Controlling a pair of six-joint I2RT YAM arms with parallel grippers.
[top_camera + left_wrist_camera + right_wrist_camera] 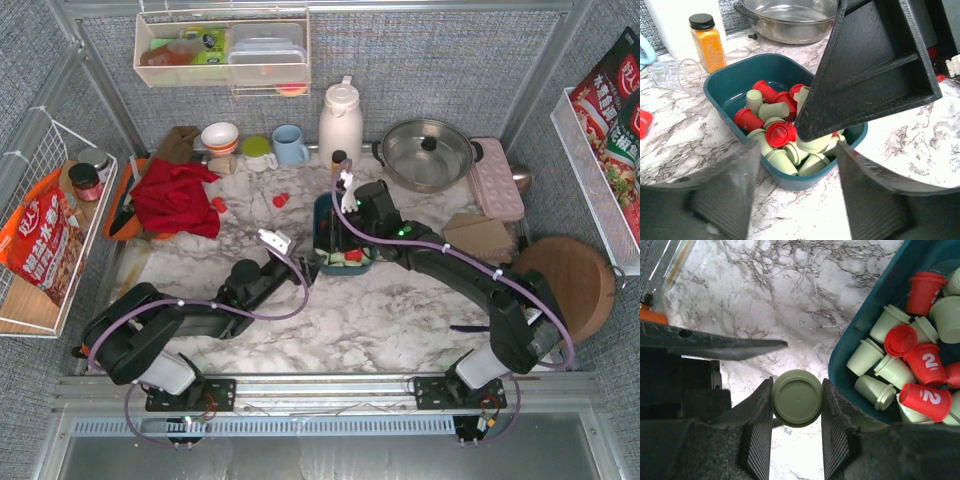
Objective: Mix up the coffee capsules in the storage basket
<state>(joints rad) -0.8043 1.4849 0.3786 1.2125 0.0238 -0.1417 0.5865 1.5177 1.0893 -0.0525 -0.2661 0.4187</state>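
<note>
Gripping one green capsule (797, 400) by its sides, the right gripper (797, 407) holds it above the basket (852, 340). Letting go here would likely drop it into the basket. The left gripper (799, 187) hangs open and empty at the basket's near side, close to the right one, so a bump looks possible. Only the right wrist view shows the held capsule; the left wrist view hides it but shows the red and green capsules (777, 132) heaped inside.
</note>
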